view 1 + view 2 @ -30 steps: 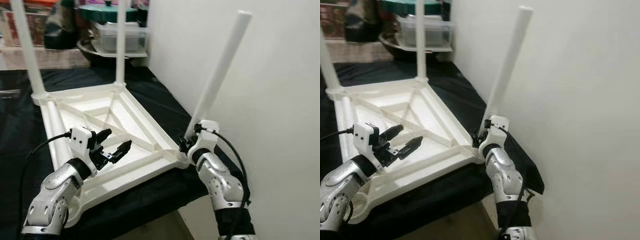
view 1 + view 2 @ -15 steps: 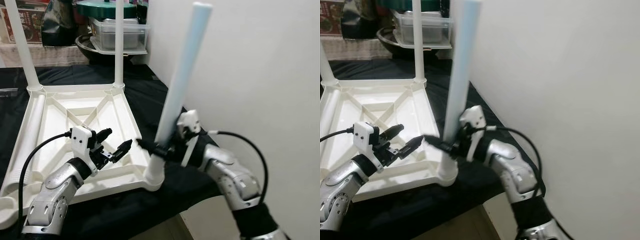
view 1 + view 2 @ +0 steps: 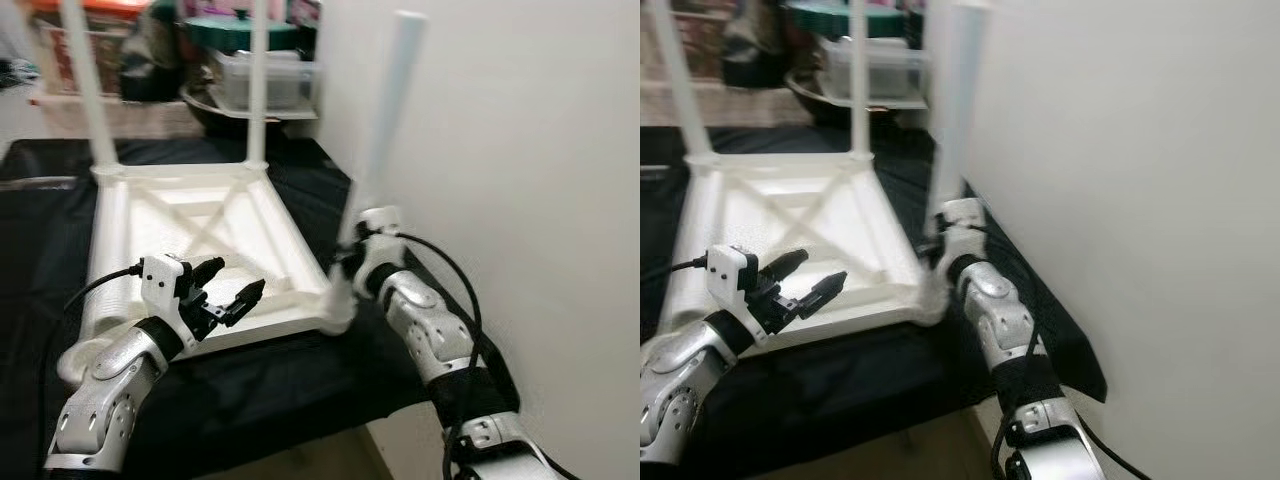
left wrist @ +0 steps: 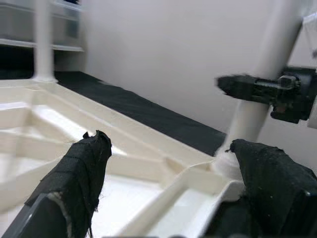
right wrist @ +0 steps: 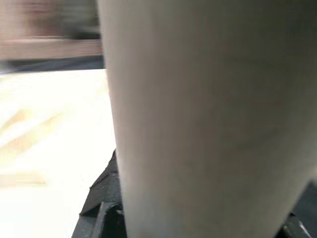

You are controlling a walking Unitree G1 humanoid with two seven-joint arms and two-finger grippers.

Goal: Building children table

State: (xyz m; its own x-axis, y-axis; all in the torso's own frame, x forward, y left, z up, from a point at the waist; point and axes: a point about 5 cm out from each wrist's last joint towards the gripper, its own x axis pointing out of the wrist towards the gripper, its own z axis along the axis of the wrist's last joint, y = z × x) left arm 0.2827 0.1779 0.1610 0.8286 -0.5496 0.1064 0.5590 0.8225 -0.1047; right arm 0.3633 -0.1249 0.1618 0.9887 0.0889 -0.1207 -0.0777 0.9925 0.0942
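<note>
The white tabletop [image 3: 190,215] lies upside down on a black cloth. Two white legs stand upright at its far corners [image 3: 85,90] [image 3: 258,90]. A third leg [image 3: 385,120] rises almost upright from the near right corner. My right gripper [image 3: 348,262] is shut around its lower end; in the right wrist view this leg [image 5: 198,109] stands close in front of a black finger [image 5: 106,196]. A loose leg [image 3: 108,250] lies along the tabletop's left side. My left gripper [image 3: 235,280] hovers open and empty over the near edge, and its wrist view faces the held leg [image 4: 270,64].
A white wall [image 3: 520,150] runs close along the right. Behind the cloth stand a clear plastic box [image 3: 265,80], a green-lidded pot [image 3: 235,28] and other clutter. The black cloth [image 3: 250,390] ends at a front edge just below my arms.
The leg in my right gripper went from leaning right to nearly upright, and the tabletop turned with it. The view shifted too. My left gripper stayed open in place.
</note>
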